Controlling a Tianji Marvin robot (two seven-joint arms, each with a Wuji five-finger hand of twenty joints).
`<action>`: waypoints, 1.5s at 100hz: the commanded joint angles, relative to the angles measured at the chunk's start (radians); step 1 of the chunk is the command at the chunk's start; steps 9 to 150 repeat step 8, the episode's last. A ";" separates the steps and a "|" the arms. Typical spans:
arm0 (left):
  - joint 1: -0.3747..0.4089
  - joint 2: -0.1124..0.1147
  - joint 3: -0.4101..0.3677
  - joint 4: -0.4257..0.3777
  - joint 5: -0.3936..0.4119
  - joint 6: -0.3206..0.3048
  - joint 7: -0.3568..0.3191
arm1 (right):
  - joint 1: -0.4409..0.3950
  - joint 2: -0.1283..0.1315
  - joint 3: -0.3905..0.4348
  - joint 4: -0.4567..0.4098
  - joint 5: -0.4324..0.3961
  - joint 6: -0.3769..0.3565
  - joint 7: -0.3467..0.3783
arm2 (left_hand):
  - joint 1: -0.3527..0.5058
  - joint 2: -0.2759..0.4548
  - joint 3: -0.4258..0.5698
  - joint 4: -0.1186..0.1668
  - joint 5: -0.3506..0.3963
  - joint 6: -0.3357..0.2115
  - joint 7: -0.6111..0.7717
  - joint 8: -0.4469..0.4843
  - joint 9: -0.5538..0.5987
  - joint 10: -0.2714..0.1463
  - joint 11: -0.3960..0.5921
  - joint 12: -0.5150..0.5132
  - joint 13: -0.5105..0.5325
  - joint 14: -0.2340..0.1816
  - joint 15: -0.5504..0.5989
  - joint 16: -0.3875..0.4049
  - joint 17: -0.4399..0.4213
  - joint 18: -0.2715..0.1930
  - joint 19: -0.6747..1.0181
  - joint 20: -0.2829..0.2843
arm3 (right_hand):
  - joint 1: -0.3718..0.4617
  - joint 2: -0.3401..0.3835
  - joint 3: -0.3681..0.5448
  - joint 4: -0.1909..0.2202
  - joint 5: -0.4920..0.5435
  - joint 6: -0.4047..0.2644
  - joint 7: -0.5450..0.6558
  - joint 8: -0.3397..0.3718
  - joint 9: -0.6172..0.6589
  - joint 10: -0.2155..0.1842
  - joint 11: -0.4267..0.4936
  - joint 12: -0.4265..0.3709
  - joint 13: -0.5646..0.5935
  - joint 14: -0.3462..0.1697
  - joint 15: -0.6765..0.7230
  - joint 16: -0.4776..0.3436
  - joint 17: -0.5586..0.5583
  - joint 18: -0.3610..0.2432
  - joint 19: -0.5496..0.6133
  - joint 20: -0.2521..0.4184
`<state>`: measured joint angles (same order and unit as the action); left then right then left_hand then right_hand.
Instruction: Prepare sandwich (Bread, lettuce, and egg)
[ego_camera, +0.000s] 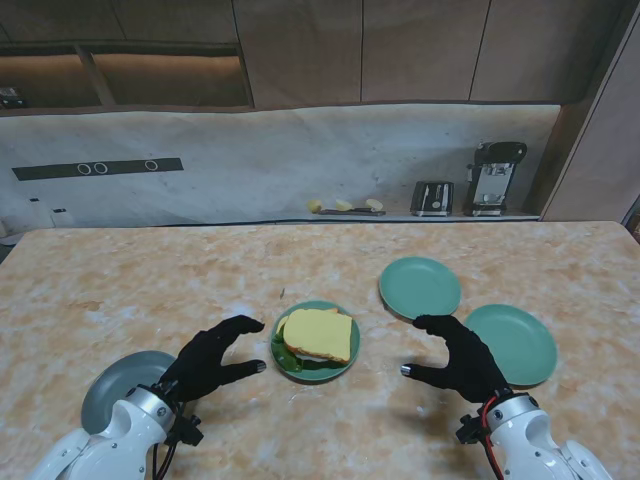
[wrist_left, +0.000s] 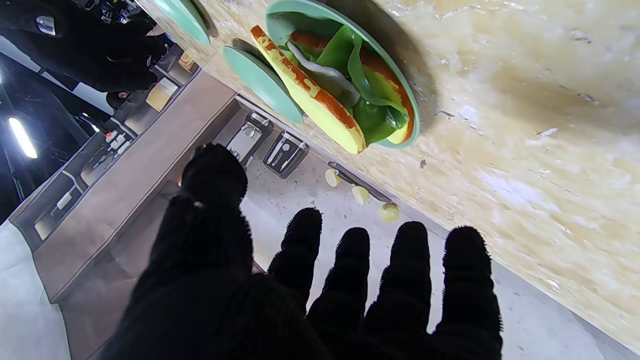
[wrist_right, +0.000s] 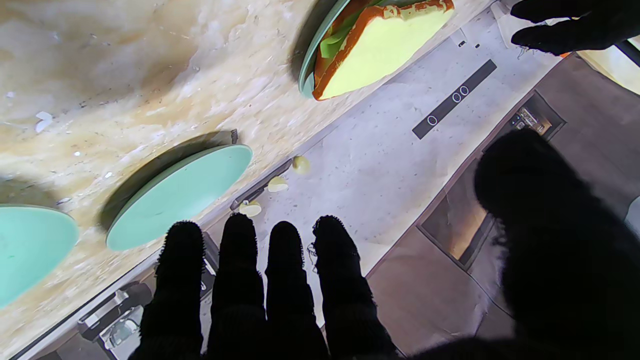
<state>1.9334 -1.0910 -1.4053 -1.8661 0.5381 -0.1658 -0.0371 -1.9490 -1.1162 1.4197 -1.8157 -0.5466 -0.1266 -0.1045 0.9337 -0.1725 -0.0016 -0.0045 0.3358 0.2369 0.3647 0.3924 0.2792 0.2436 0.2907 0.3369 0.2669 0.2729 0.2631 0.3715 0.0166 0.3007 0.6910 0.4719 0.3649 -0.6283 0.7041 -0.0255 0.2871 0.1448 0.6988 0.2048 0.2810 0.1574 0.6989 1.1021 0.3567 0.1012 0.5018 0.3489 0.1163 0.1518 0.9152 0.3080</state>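
Sandwich (ego_camera: 320, 335) on green plate (ego_camera: 343, 368); bread over lettuce (ego_camera: 285, 357).

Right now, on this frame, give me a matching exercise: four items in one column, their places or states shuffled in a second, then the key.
Items:
1. top slice of yellow bread
2. round grey plate
3. black-gloved left hand
4. green lettuce leaf

Places or states:
A. open, holding nothing, left of the sandwich
B. sticking out under the bread on the middle green plate
C. lying on top of the sandwich
D. by the left arm, at the near left

Pairs: 1-C, 2-D, 3-A, 4-B
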 joint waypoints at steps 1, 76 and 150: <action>0.000 -0.001 0.002 0.004 -0.003 -0.004 -0.021 | -0.009 -0.007 0.001 -0.007 0.000 0.008 0.014 | 0.021 0.040 -0.012 -0.014 0.010 -0.010 0.005 -0.014 0.017 -0.010 -0.008 0.007 -0.011 -0.018 0.007 -0.007 -0.011 -0.017 0.011 -0.023 | -0.033 0.013 0.004 0.023 0.004 0.006 -0.014 -0.001 0.030 -0.003 -0.005 -0.763 0.018 -0.003 -0.015 -0.021 -0.020 0.004 0.018 -0.016; -0.007 0.000 0.005 0.010 -0.008 -0.011 -0.028 | -0.011 -0.007 0.002 -0.009 0.002 0.010 0.015 | 0.020 0.041 -0.012 -0.014 0.009 -0.009 0.004 -0.014 0.016 -0.010 -0.009 0.007 -0.014 -0.018 0.006 -0.007 -0.012 -0.015 0.012 -0.023 | -0.035 0.016 0.005 0.023 0.004 0.006 -0.016 -0.002 0.032 -0.002 -0.006 -0.763 0.018 -0.004 -0.014 -0.021 -0.019 0.001 0.018 -0.016; -0.007 0.000 0.005 0.010 -0.008 -0.011 -0.028 | -0.011 -0.007 0.002 -0.009 0.002 0.010 0.015 | 0.020 0.041 -0.012 -0.014 0.009 -0.009 0.004 -0.014 0.016 -0.010 -0.009 0.007 -0.014 -0.018 0.006 -0.007 -0.012 -0.015 0.012 -0.023 | -0.035 0.016 0.005 0.023 0.004 0.006 -0.016 -0.002 0.032 -0.002 -0.006 -0.763 0.018 -0.004 -0.014 -0.021 -0.019 0.001 0.018 -0.016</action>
